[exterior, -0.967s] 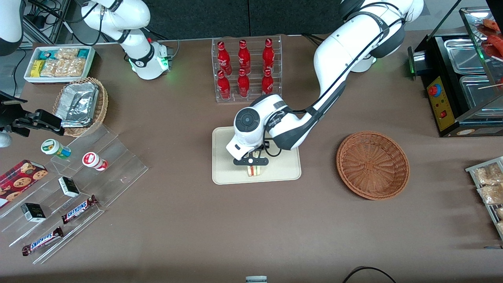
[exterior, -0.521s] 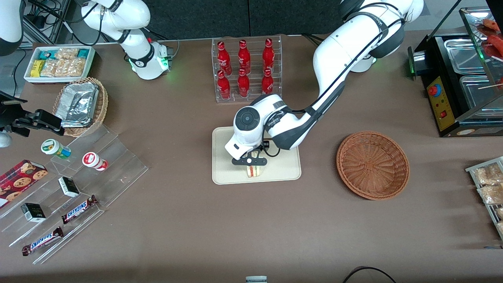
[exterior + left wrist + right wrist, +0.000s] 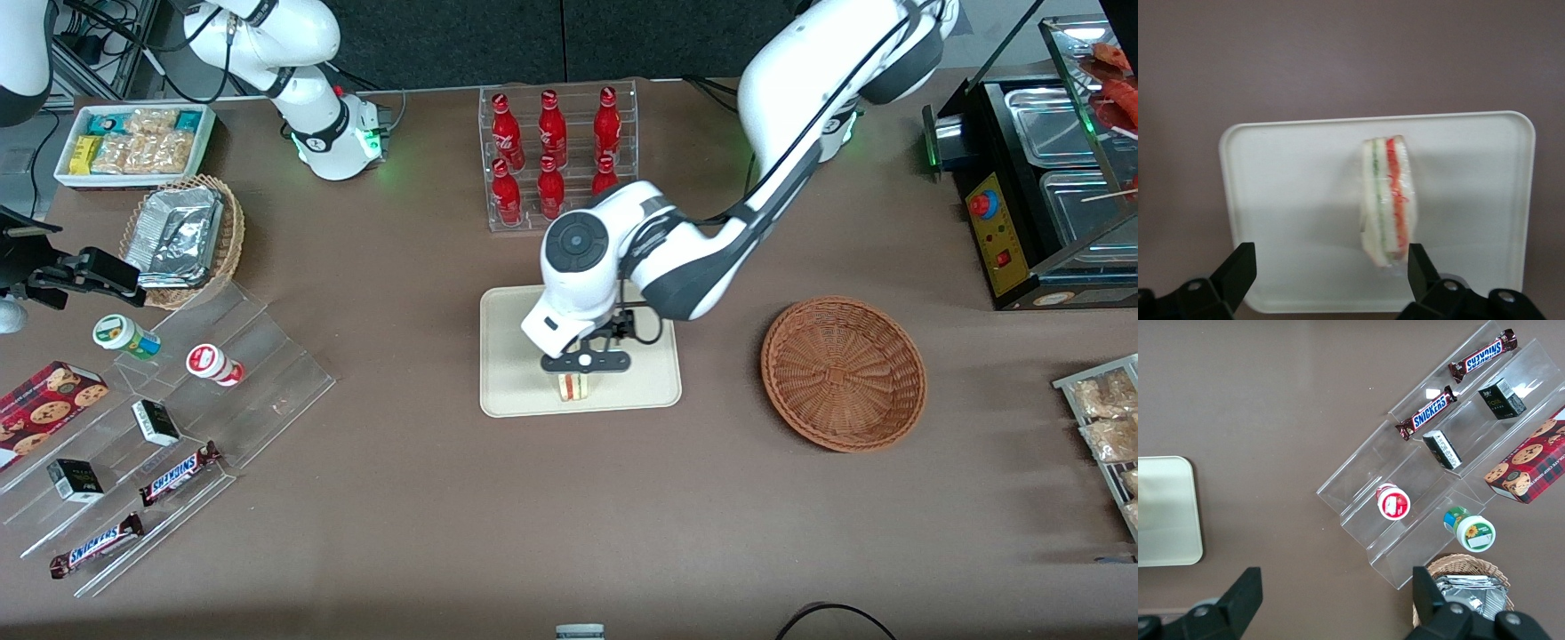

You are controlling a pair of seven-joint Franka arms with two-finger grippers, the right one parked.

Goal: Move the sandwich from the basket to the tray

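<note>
Risen since a second ago, claw hangs open above tray; sandwich stands on edge, red-and-green stripes showing.

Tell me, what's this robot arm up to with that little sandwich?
It is moving a sandwich from the round wicker basket onto the cream tray. Right now the sandwich stands on its edge on the tray, and the basket, toward the working arm's end of the table, has nothing in it. The left arm's gripper is above the sandwich with its fingers open and not touching it, so the sandwich looks delivered.
</note>
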